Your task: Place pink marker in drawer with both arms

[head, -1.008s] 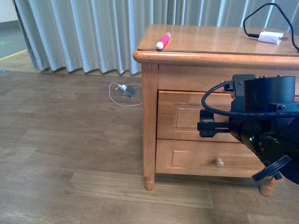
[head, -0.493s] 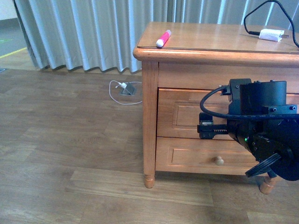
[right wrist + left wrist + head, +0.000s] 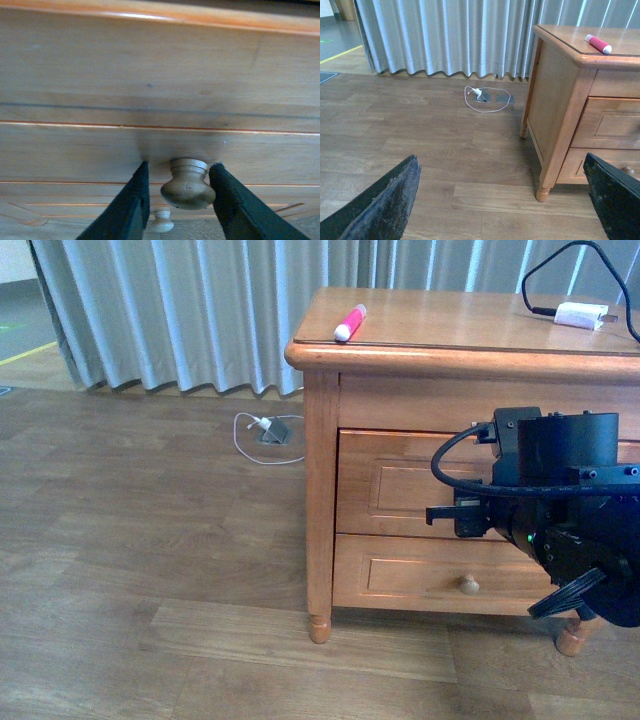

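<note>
1. While grey curtains (image 3: 170,310) are hanging far left beyond the wooden floor (image 3: 150,540), the left gripper (image 3: 500,165) is gaping wide, gripping nothing.
2. The pink marker (image 3: 349,324) is lying on the dresser (image 3: 320,490) top, near its left front corner.
3. The right gripper (image 3: 178,172) is straddling the drawer (image 3: 400,485) knob (image 3: 187,187), unclenched.
</note>
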